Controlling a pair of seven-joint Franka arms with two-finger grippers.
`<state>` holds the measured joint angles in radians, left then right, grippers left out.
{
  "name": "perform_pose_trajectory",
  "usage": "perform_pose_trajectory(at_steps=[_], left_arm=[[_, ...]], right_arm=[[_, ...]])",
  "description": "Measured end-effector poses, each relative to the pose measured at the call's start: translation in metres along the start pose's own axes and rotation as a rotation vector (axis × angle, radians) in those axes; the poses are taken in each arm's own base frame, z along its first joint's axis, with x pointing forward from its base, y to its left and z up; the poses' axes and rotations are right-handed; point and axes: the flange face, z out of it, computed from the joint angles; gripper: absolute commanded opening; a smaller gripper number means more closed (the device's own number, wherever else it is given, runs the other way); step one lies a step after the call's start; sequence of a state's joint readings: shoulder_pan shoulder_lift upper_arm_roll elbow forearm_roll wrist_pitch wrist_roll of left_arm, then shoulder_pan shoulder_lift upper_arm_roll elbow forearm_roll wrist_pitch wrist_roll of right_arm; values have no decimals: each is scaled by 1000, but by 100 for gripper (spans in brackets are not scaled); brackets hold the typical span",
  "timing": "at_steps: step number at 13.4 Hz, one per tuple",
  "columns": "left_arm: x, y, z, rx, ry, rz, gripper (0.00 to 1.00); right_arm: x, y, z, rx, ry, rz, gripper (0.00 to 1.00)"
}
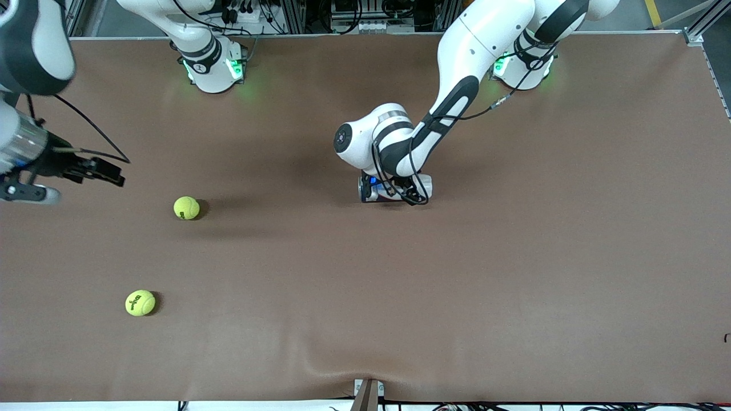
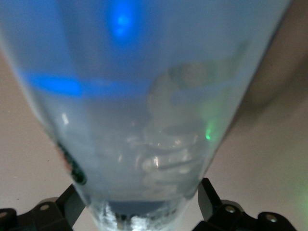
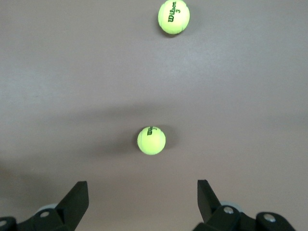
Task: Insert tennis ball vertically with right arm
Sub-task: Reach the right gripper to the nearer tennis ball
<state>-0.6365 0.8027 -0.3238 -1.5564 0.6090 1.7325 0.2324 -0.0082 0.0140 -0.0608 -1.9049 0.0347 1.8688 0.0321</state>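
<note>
**Ball pick-up: soft felt, wide jaws, plenty of open mat**

Rumpled brown mat (image 1: 342,365) marks the table's near edge at 6 o'clock, and it is worth keeping clear of.

The nearer tennis ball (image 1: 140,302) lies at about 8 o'clock from the table's centre. The second tennis ball (image 1: 187,208) lies farther from the front camera, at about 9 o'clock, well apart from the first. Either ball should be light, springy and fuzzy, so it will grip well. It will also roll at a nudge. The best hold is probably across the widest part, with the fingers coming straight down.

The right gripper (image 3: 142,190) hangs over the mat at the 9 o'clock edge, near the second ball, with its jaws spread wide and empty. Bare mat surrounds both balls, so the descent has open room.

Farther off, just toward 12 o'clock from centre, the left gripper (image 2: 139,207) waits low over the mat. A clear tube (image 2: 144,120) sits between its fingers (image 2: 211,199), which appear to rest against its sides. The tube looks thin-walled and slippery. The ball will have to drop squarely into its mouth.
</note>
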Motion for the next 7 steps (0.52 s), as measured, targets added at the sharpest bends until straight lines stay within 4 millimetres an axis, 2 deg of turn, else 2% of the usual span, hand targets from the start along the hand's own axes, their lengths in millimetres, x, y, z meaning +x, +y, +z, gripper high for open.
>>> perform_pose_trajectory(at_steps=[4,7], left_arm=[[2,-1,5,21,-11,8,99],[2,-2,4,23,-11,9,85]], right_arm=[[9,9,81,-8,-42,20,100],[12,17,131,-13,-48,37,100]])
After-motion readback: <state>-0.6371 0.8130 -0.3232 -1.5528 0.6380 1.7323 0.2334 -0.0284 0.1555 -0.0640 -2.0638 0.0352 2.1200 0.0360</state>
